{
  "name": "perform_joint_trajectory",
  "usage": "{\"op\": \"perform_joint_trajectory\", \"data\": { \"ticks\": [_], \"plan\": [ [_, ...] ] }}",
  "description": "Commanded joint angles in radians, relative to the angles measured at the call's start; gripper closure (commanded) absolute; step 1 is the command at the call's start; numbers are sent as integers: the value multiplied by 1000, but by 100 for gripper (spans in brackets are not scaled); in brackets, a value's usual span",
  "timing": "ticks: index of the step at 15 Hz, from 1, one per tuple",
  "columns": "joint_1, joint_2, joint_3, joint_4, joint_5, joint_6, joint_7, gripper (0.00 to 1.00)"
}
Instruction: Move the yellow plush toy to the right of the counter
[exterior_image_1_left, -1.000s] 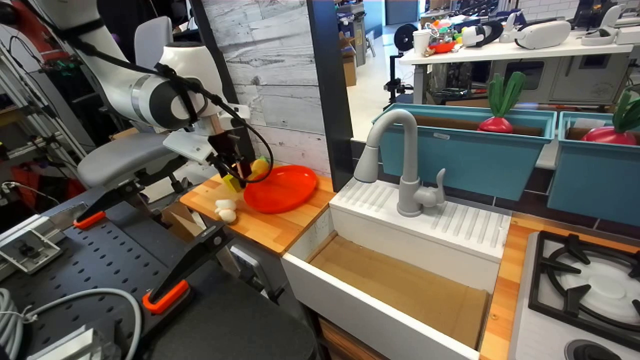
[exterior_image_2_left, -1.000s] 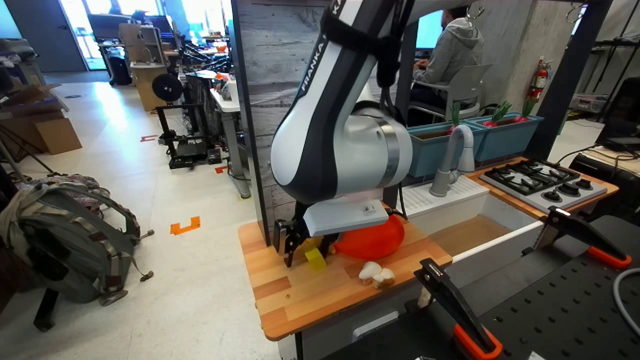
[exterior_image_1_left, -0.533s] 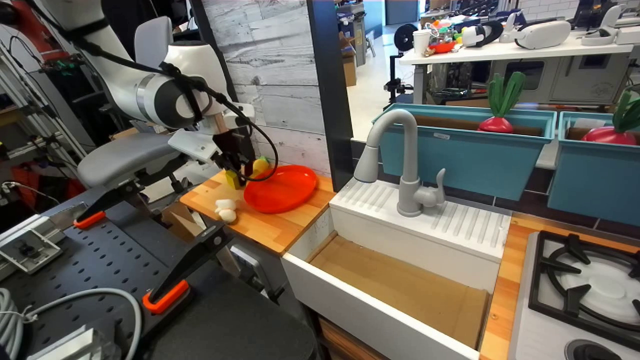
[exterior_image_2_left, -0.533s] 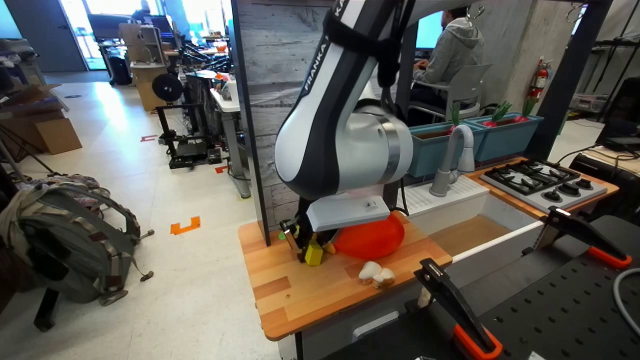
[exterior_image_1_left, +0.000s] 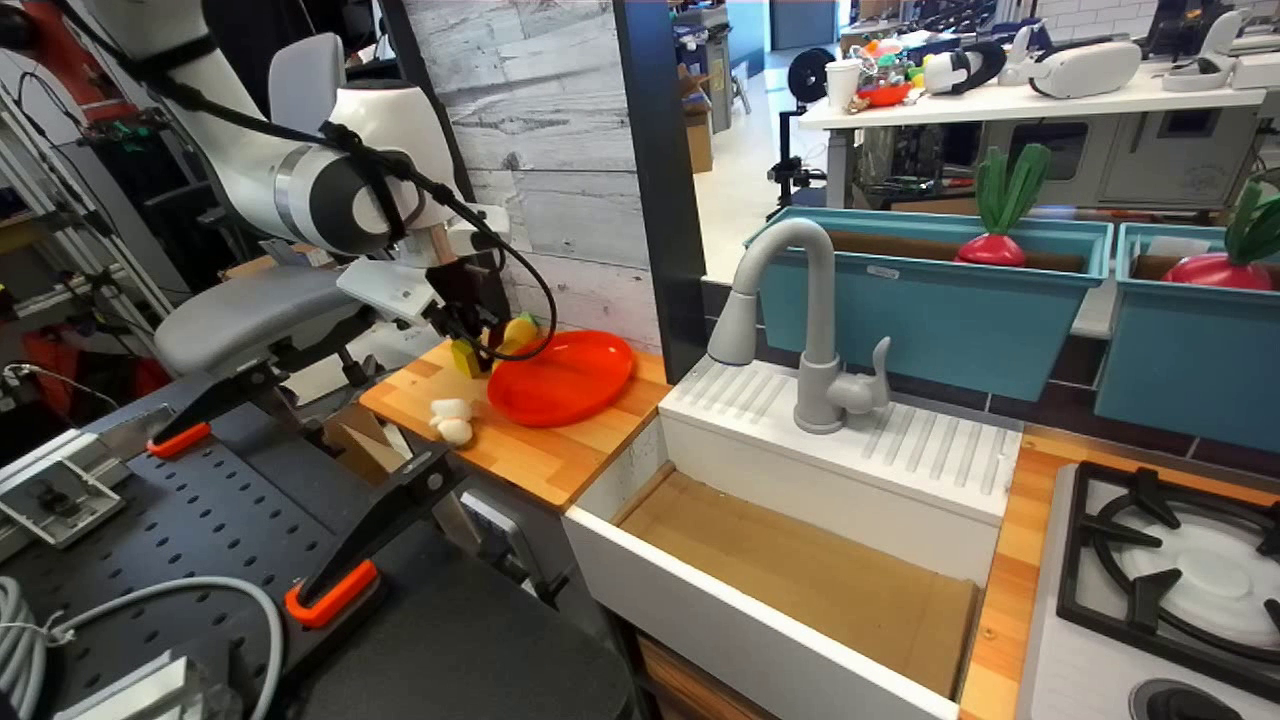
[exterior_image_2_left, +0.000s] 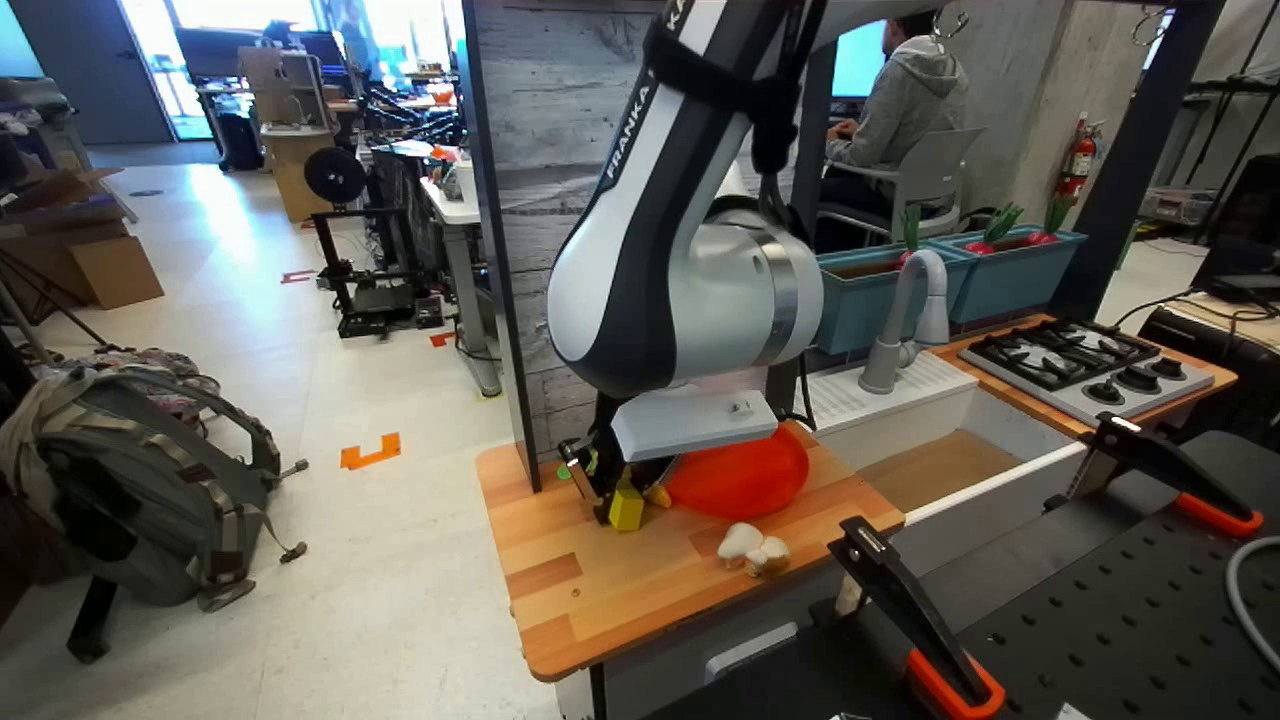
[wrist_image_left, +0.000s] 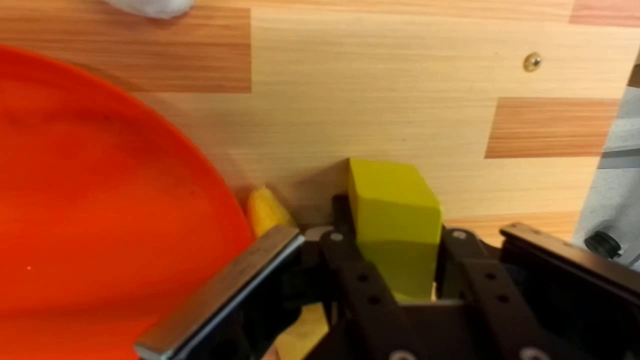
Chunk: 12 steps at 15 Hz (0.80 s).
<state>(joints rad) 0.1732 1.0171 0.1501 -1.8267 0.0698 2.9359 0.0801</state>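
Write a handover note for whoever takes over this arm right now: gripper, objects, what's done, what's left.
Gripper: shut on the yellow block, seemingly the task's toy.
Where: the block is at the counter, beside the red plate; whether it is lifted clear I cannot tell. Another yellow thing, partly hidden, lies between block and plate.
Done: block grasped.
Left: carry it to the counter's right side, set it down, let go.

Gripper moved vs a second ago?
Yes, slightly: in an exterior view the gripper has shifted rightward in the picture, nearer the faucet.
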Motion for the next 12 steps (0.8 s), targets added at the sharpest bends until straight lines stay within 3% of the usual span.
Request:
{"op": "perform_joint_trajectory", "data": {
  "ticks": [1,8,12],
  "plan": [
    [9,-44,-6,-42,-2,-13,3,92],
    [0,-222,-31,-226,-15,4,-4,92],
    [-18,-312,-93,-310,-24,24,-9,92]
  ]
}}
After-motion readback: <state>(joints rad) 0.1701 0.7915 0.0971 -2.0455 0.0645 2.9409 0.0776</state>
